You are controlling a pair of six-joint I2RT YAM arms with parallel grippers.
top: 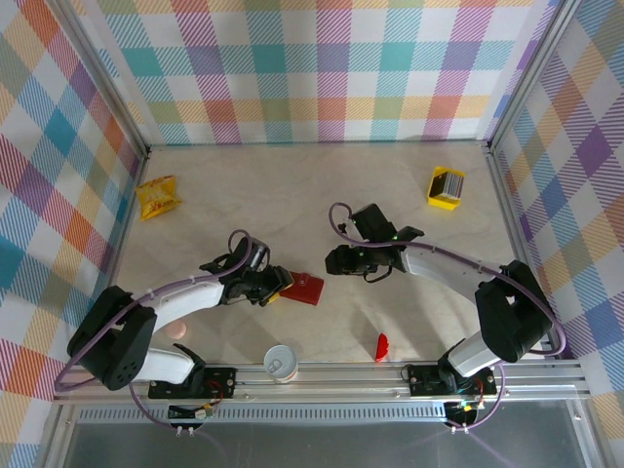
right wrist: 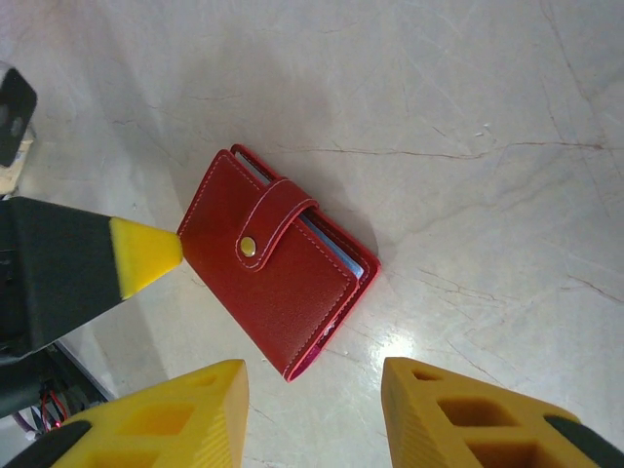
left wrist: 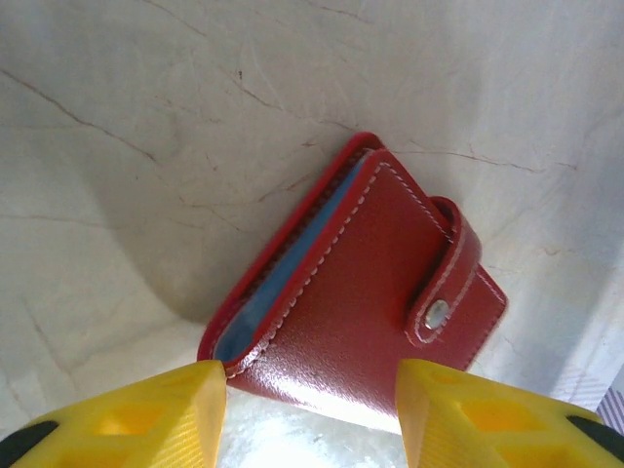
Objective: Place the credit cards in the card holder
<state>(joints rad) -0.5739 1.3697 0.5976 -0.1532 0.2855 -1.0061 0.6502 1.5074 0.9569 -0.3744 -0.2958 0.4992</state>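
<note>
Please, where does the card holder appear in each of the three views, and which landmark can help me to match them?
Top external: holder near the picture's centre, just right of the left hand.
Left wrist: holder in the middle, its near end between that hand's yellow fingers.
Right wrist: holder centre-left, with a yellow fingertip of the left hand at its corner.
Shared landmark: the left hand's yellow fingers at the holder's end.

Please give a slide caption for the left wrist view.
Jaws of the left gripper flank the clasped card holder on the table.
</note>
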